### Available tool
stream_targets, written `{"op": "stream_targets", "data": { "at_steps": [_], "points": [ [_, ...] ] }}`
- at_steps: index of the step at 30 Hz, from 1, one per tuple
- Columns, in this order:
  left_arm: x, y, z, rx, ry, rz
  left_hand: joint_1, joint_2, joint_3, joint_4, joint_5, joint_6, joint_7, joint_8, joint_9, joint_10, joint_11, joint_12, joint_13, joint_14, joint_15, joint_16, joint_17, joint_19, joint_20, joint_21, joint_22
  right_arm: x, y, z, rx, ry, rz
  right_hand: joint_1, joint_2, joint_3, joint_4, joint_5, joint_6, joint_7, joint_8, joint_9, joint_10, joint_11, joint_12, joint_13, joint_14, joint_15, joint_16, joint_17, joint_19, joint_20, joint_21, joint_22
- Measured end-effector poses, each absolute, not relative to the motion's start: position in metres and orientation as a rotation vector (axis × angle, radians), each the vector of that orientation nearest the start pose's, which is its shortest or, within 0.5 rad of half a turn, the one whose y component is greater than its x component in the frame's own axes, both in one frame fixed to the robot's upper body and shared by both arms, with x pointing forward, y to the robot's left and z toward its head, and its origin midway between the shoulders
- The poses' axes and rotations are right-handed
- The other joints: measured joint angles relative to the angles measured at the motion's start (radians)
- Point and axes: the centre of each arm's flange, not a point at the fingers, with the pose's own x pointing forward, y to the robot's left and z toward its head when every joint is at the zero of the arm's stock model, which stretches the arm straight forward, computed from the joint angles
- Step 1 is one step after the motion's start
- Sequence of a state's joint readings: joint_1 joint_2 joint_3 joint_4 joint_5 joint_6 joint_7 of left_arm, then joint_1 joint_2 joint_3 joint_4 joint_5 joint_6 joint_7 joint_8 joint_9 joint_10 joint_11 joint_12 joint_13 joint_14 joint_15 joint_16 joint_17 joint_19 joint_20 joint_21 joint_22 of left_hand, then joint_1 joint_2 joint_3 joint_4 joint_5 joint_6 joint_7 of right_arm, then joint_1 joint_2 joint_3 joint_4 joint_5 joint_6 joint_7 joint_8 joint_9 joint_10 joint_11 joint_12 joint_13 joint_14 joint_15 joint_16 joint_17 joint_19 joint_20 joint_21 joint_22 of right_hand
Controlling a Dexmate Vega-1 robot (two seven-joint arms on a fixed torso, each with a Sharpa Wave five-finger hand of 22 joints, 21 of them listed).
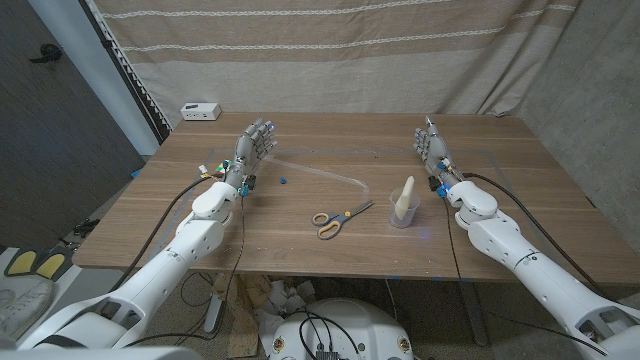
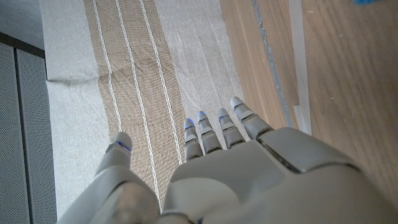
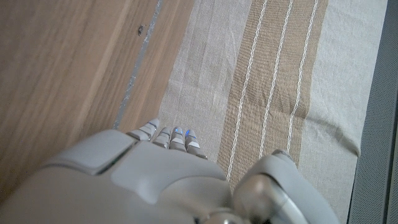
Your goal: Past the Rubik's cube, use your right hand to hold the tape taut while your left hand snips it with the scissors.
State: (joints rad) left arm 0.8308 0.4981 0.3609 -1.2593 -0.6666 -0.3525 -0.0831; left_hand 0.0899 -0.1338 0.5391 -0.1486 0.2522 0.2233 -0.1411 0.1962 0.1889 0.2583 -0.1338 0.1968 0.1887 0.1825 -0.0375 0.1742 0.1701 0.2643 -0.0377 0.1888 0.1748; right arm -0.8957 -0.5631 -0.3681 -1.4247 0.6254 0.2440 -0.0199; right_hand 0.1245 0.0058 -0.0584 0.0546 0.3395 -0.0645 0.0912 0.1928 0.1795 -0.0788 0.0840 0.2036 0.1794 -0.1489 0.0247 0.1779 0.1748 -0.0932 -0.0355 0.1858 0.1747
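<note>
Scissors [image 1: 341, 219] lie untouched mid-table toward the near edge; clear tape [image 1: 322, 176] runs beyond them from the left hand [image 1: 252, 148]. Both that and the right hand [image 1: 432, 146] hold nothing, fingers apart. Risk: tape, nearly invisible, gets mis-grasped or sags.

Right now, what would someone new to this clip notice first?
Both arms reach up the wooden table, the left hand and right hand raised near the far side, fingers apart, holding nothing. Between them near the front lie orange-handled scissors and, just right of them, a clear cup with something pale standing in it. A strip of clear tape runs across the table from by the left hand towards the cup.
</note>
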Motion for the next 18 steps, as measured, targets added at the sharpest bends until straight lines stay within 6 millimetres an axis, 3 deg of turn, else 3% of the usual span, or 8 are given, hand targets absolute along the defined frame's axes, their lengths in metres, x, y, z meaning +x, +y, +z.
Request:
{"op": "stream_targets", "data": {
  "at_steps": [14,18],
  "points": [
    [0.645,0.295,-0.021,-0.043,-0.675,-0.206,0.005,-0.005,0.000,0.000,0.000,0.000,0.000,0.000,0.000,0.000,0.000,0.000,0.000,0.000,0.000,0.000,0.000,0.000,0.000,0.000,0.000,0.619,-0.282,-0.014,-0.112,-0.653,0.191,0.048,0.008,0.013,-0.021,0.005,0.000,0.000,0.000,0.000,-0.001,-0.013,0.004,0.000,0.000,0.000,0.000,0.000,-0.011,0.000,0.000,0.000],
    [0.643,0.296,-0.018,-0.040,-0.692,-0.203,0.005,-0.005,0.000,0.000,0.000,0.000,0.000,0.000,0.000,0.005,0.005,0.000,0.000,0.000,0.000,0.000,0.000,0.000,0.000,0.000,0.000,0.616,-0.280,-0.015,-0.119,-0.655,0.198,0.067,0.006,0.019,-0.036,0.009,0.004,-0.003,0.011,0.000,0.013,-0.013,0.011,0.000,0.000,0.000,0.004,0.000,-0.011,0.000,0.000,0.000]
  ]
}}
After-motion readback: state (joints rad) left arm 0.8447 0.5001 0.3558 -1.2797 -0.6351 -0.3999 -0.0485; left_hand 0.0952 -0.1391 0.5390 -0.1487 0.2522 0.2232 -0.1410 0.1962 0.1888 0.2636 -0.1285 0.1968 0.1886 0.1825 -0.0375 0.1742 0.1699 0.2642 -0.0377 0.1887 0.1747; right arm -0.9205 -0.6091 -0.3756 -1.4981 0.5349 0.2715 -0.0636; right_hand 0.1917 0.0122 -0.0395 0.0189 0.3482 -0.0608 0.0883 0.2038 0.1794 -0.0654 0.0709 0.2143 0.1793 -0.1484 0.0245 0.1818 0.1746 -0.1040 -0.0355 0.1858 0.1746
